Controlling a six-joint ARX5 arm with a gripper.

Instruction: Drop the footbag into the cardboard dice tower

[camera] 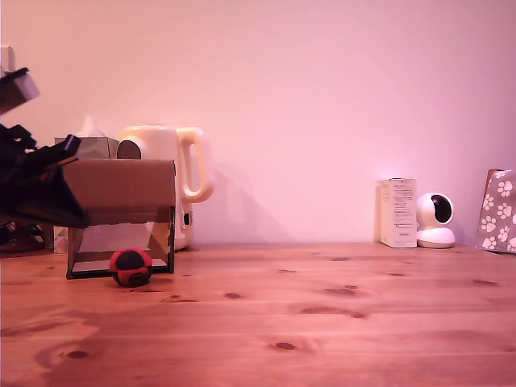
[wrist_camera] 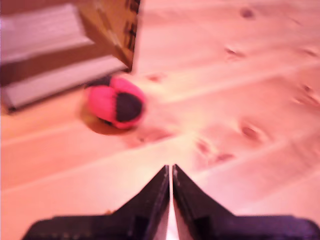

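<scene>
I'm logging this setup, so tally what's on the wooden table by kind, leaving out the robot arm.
Soft ball, red and black panelled footbag: 1
Boxes, brown cardboard dice tower, patterned tissue box, white carton: 3
Cream plastic kettle: 1
White round camera: 1
Grey paw-print bag: 1
Total: 7

Footbag (camera: 131, 266) (wrist_camera: 116, 101): small, soft, red and black panels, resting on the wooden table (camera: 322, 322), just in front of the tower's lower opening. Cardboard dice tower (camera: 121, 216) (wrist_camera: 107, 25): brown, dark-edged, upright at the exterior view's left, solid upper front panel, pale slanted ramp visible in the opening below.
</scene>
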